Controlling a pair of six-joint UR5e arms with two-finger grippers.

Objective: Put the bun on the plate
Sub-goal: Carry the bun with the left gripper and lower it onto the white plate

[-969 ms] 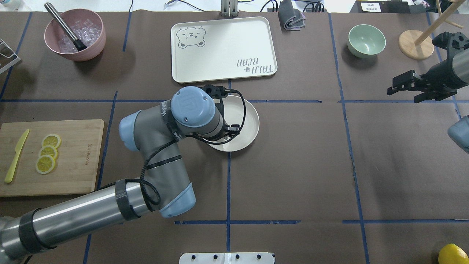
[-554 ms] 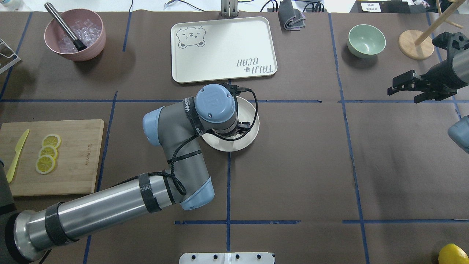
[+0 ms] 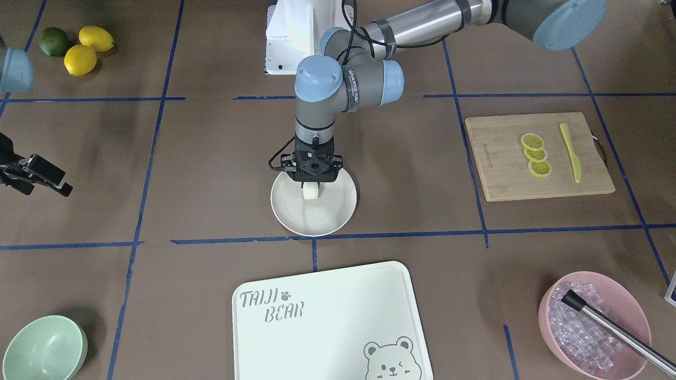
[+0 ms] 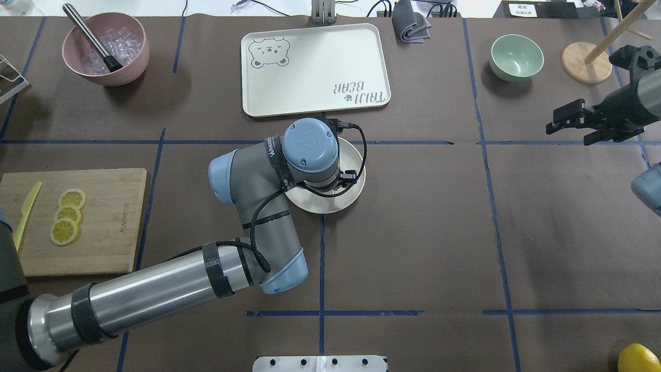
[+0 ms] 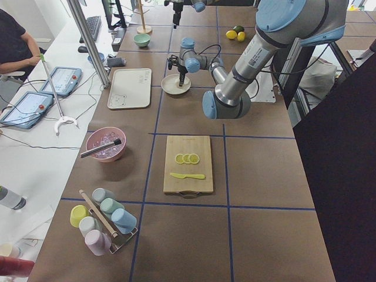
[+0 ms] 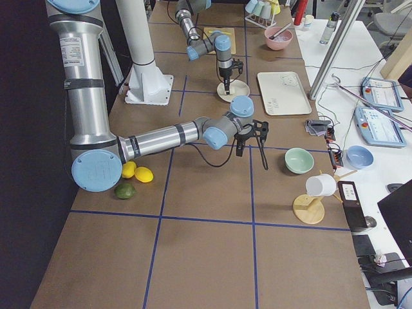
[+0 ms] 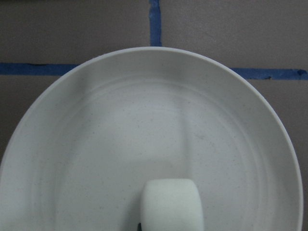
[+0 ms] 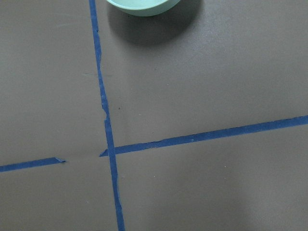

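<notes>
Front-facing view: the left gripper [image 3: 311, 184], narrowed, pinches the small smooth white bun [image 3: 311, 193] over the robot-side part of the round off-white plate [image 3: 328, 221]. Overhead: the right gripper [image 4: 568, 132] hangs well apart, jaws spread. Left wrist view: whether the bun [image 7: 171, 204] touches the plate [image 7: 96, 144] cannot be told.

Light is bright, diffuse, from above. Faint soft shadows lie on the plate [image 7: 72, 144]; the bun [image 7: 171, 204] before it is slightly blurred in the left wrist view. Fixed views are sharp.
</notes>
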